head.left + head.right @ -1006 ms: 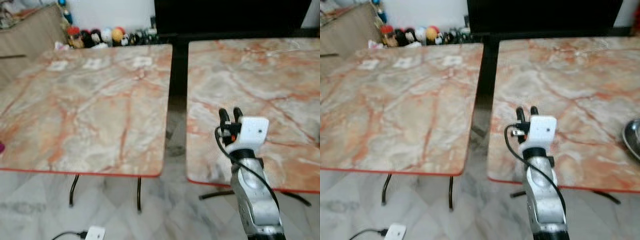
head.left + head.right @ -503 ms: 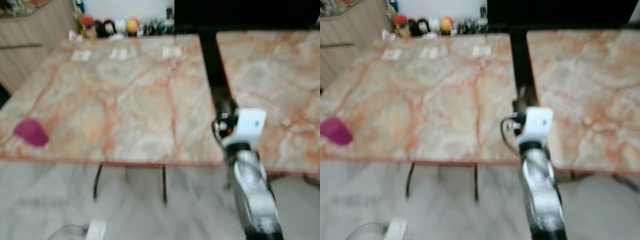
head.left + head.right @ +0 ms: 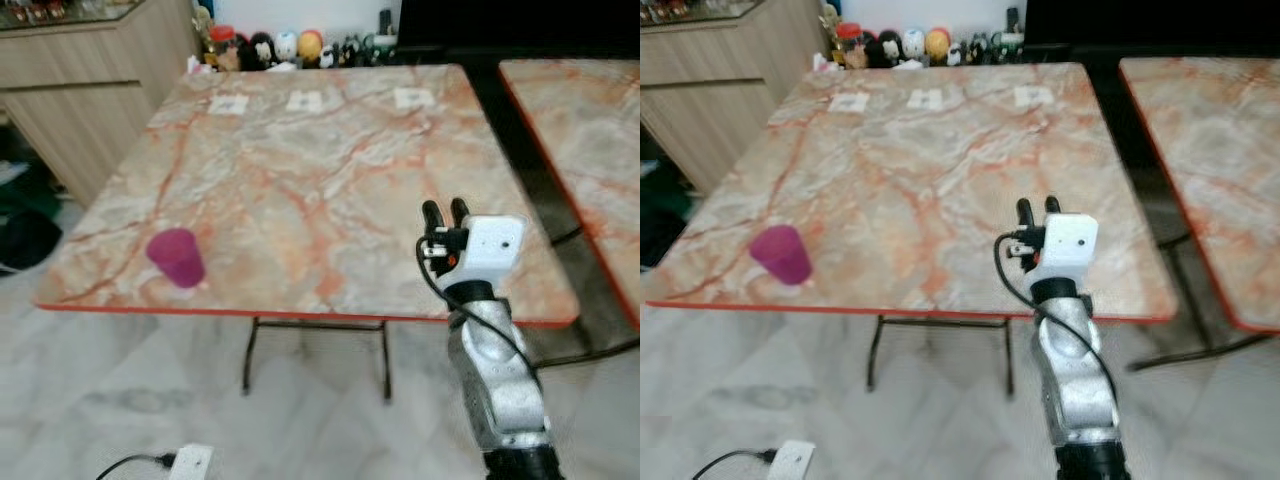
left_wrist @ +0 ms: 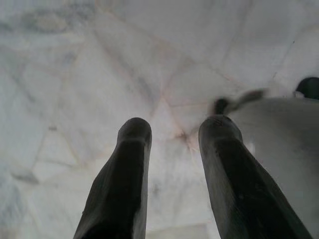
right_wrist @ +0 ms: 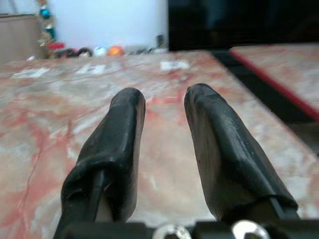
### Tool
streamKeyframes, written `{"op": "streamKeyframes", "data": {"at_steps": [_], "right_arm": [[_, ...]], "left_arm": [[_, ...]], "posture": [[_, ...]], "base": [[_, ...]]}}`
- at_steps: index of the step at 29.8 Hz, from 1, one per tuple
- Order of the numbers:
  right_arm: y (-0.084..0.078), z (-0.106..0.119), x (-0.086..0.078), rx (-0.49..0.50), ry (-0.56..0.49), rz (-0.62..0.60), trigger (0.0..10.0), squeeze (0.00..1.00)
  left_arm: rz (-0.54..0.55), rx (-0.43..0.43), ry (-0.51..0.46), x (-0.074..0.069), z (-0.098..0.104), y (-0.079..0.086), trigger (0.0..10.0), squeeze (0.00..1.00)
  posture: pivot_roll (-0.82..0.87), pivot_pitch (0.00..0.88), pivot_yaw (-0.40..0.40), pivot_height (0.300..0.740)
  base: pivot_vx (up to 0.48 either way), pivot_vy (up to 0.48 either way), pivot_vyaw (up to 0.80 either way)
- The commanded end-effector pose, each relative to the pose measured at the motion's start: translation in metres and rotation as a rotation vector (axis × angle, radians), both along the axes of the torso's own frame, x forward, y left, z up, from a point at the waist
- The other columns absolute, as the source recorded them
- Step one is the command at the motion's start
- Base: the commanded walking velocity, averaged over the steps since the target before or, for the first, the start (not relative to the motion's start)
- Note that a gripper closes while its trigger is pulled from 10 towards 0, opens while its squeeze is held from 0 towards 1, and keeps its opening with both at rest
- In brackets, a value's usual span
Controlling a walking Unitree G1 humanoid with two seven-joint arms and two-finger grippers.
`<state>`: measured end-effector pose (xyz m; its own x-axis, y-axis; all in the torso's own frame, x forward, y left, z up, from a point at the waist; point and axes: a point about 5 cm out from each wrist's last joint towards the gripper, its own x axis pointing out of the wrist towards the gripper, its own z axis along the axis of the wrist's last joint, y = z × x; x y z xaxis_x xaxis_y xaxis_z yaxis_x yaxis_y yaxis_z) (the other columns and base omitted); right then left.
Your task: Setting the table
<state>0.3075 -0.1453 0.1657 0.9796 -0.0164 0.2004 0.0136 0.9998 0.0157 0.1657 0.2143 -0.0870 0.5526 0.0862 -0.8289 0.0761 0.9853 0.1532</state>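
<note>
Fingers point(image 3: 445, 209) parted over table point(image 3: 300, 180); purple cup point(image 3: 177, 257) newly nearer.

- a magenta cup point(image 3: 176, 257) stands upright, wide rim up, on my marble table point(image 3: 330, 160).
- it sits near the table's front left edge.

A silver right arm point(image 3: 497, 385) carries a white wrist block, black cable, and black-fingered end effector point(image 3: 445, 212).
</note>
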Motion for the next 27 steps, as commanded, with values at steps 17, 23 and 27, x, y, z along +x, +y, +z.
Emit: {"op": "streamKeyframes", "data": {"at_steps": [17,23,27], "right_arm": [[0.0076,0.0077,0.0027,0.01,-0.028,0.031,10.0,0.0],[0.0077,0.0082,0.0032,0.009,-0.03,0.031,10.0,0.0],[0.0062,0.0087,0.0057,0.003,-0.029,0.027,10.0,0.0]], "left_arm": [[0.022,0.004,0.004,-0.0024,-0.0006,0.0027,10.0,0.0],[0.014,0.01,0.0,-0.0019,-0.0002,0.0029,10.0,0.0],[0.013,0.012,-0.001,-0.0018,-0.0002,0.0029,10.0,0.0]], "posture": [[-0.09,0.099,0.023,0.74],[-0.09,0.102,0.024,0.74],[-0.09,0.103,0.025,0.74]], "base": [[0.0,0.48,0.0],[0.0,0.138,0.0],[0.0,0.0,0.0]]}}
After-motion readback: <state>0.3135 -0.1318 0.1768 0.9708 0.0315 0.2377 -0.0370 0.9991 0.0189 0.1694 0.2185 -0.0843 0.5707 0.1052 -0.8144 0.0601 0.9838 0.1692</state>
